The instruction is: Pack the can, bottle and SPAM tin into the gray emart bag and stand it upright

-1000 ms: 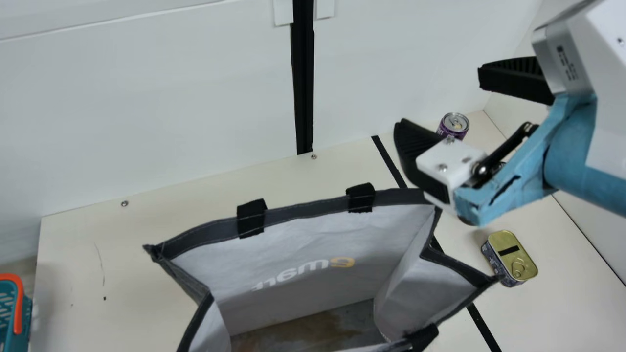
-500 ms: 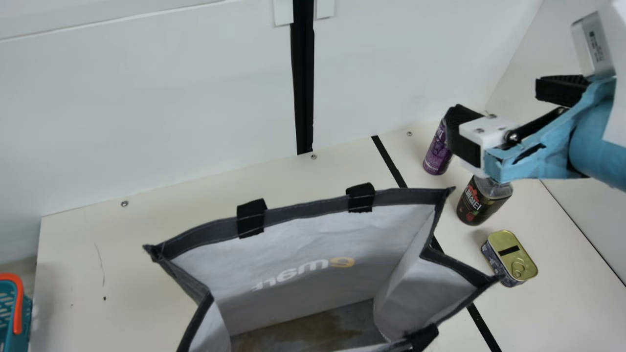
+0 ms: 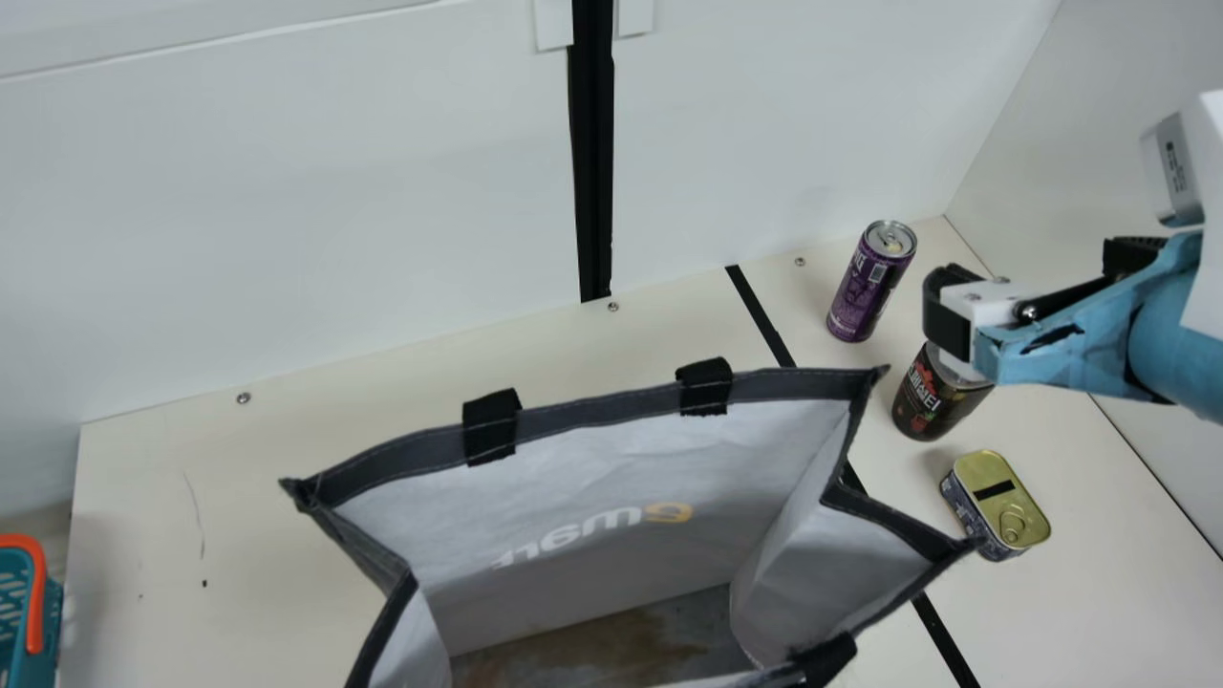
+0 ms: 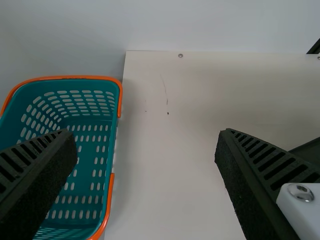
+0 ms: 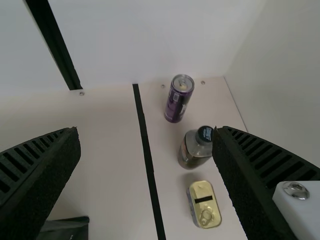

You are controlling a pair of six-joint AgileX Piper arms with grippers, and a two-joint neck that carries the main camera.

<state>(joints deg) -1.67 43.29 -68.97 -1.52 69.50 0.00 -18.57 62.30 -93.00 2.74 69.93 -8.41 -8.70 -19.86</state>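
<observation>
Three items outside the gray emart bag [image 3: 736, 459]

In the main view, the can [image 3: 868, 287] stands at its one o'clock, bottle [image 3: 932, 401] at two, SPAM tin [image 3: 996, 506] at three; right end effector [image 3: 1032, 272] gapes empty; left end effector [image 4: 145, 142] likewise.

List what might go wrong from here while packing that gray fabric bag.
The open right hand isn't centered over the black-capped, dark-labelled bottle; lowered like this, a finger could tip it.

The tall purple metal can stands near the bottle, so a sideways bump might topple both.

The gray fabric bag has sides folding inward, so items might catch on its rim.
</observation>
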